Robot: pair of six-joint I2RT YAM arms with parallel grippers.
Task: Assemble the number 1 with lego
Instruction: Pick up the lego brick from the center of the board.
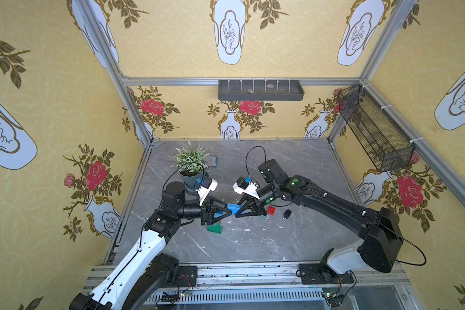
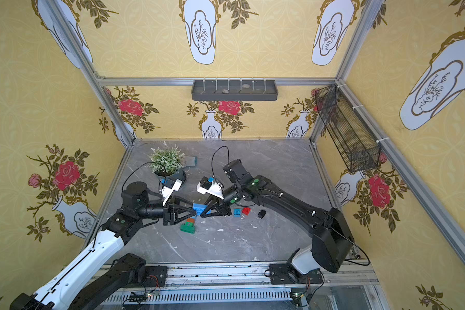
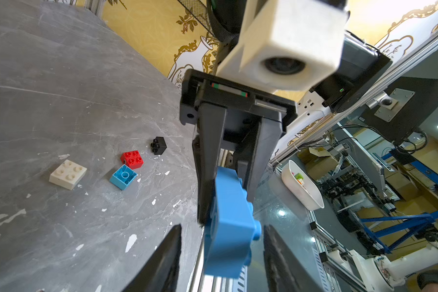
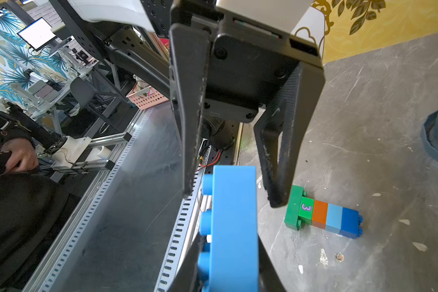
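A long blue lego brick (image 1: 232, 208) (image 2: 199, 208) hangs above the table between the two arms in both top views. My right gripper (image 4: 230, 265) is shut on one end of it (image 4: 234, 215). My left gripper (image 3: 221, 227) is open and straddles the other end (image 3: 228, 240), with a gap on each side. A lying stack (image 4: 321, 215) (image 1: 215, 228) joins a long green brick to green, orange, light blue and blue squares. Loose on the table are a red square (image 3: 132, 159), a light blue one (image 3: 123, 177), a black one (image 3: 158, 145) and a white one (image 3: 67, 174).
A potted plant (image 1: 191, 163) stands behind the left arm, with a grey block (image 1: 212, 161) beside it. A wire basket (image 1: 373, 128) hangs on the right wall and a grey tray (image 1: 261, 90) on the back wall. A metal rail (image 1: 253, 271) runs along the table's front edge.
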